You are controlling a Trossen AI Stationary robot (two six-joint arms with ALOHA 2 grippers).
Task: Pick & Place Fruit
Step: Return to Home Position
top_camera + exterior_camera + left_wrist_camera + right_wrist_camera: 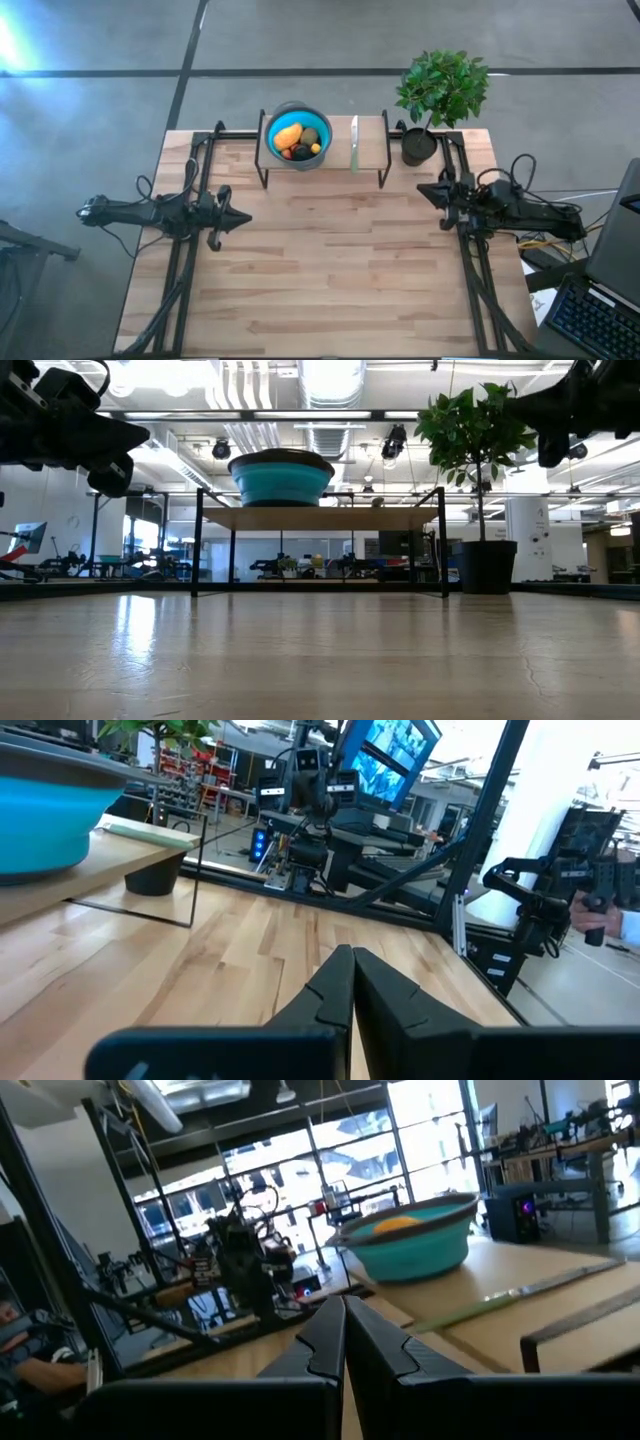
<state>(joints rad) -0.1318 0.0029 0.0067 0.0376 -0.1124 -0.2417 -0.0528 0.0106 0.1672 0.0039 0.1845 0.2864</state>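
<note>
Orange fruit (287, 137) lies slantwise in bowl (269, 130); left gripper (243, 217) and right gripper (421, 188) fingers (325, 995) together.

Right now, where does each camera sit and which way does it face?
High view: above the table, looking straight down on left arm and right arm.
Low view: at tabletop height, level toward the shelf; arms at upper corners.
Left wrist view: on the left arm, past left gripper, jaws shut, toward the right arm.
Right wrist view: likewise past right gripper, jaws shut, toward the left arm.
Shared: every view shows the blue bowl.
</note>
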